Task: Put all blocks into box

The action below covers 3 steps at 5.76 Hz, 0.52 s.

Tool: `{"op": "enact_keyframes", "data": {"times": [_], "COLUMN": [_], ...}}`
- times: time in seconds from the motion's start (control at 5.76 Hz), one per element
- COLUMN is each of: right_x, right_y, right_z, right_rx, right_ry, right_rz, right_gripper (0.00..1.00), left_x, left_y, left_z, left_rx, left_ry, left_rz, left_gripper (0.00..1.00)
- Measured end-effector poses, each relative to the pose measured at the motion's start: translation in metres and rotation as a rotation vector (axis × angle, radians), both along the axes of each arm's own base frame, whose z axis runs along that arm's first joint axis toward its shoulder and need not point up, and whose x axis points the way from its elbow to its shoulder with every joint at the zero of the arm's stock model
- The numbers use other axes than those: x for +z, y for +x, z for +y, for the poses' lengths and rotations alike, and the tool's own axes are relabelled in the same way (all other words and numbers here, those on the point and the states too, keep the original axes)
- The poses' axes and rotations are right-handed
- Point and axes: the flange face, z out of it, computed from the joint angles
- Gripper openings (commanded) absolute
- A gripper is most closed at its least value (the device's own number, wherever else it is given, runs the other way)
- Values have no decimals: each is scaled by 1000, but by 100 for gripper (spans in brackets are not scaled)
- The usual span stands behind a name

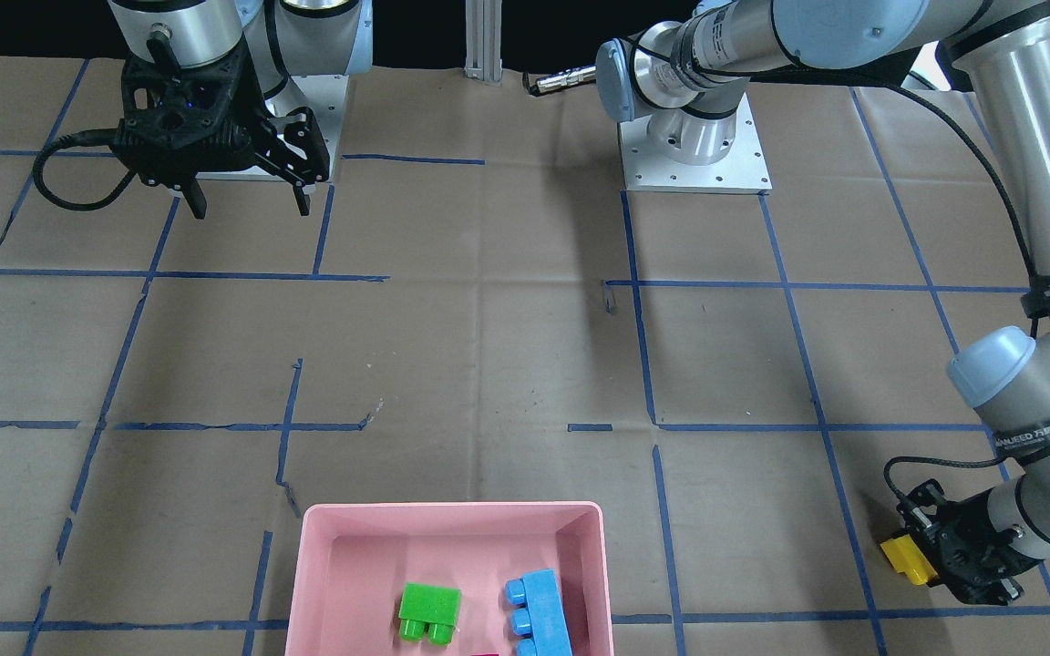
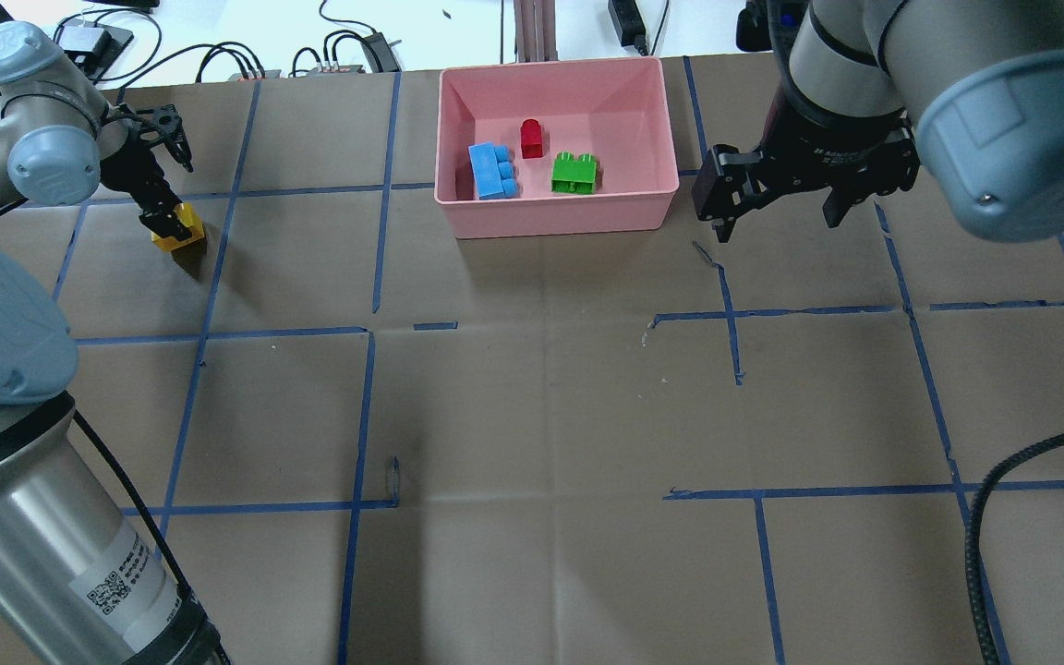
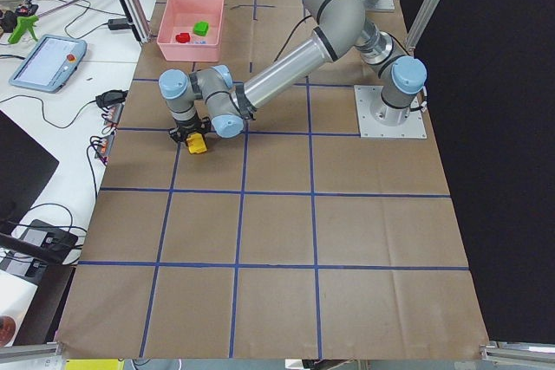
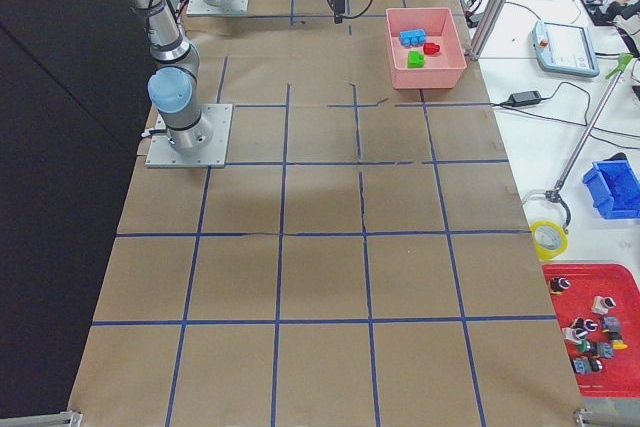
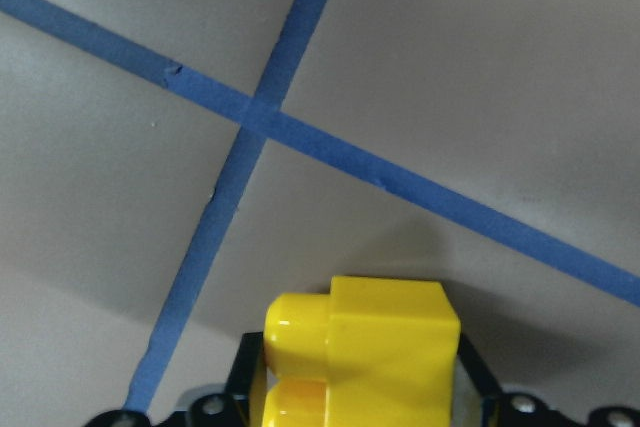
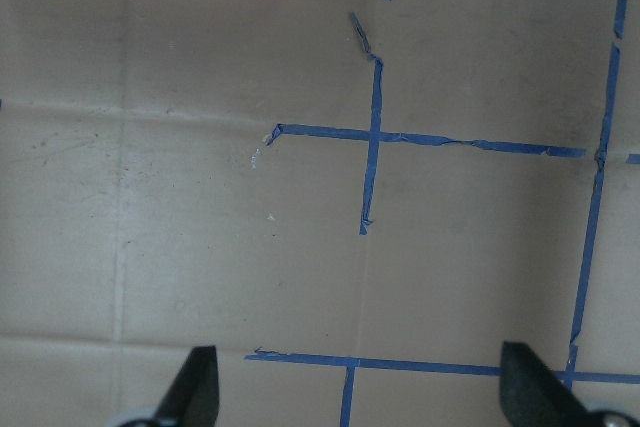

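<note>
Three blocks lie inside the box [image 2: 558, 217] at far centre: blue block [image 2: 493, 171] on the left, red block [image 2: 531, 139] farthest, green block [image 2: 574, 173] on the right. Yellow block [image 5: 360, 347] is outside, well left of the box, low at the surface [image 2: 532, 416], clenched between the fingers of the left gripper [image 1: 924, 558]. Right gripper [image 1: 252, 210] hangs just right of the box, fingers spread, holding nothing.

Left gripper [image 2: 167, 222] low, jaws clamped; right gripper [image 1: 252, 206] (raised) jaws apart.
</note>
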Motion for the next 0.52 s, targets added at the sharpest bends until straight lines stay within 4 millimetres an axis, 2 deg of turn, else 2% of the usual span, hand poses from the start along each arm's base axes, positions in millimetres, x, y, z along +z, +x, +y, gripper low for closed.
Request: {"op": "enact_keyframes", "data": {"times": [0.17,0.52], "right_x": [5,-2], "right_y": [1,1], "right_z": [4,8], "right_rx": [-3,-5], "right_ry": [-7,42], "right_rz": [-12,-15], "right_gripper": [100,100], "left_x": [10,69], "left_y": [0,-4], "left_z": [-1,-1], "left_rx": [5,86], "left_ry": [-10,-50], "left_rz": [-9,-25], "left_gripper": [21,20]}}
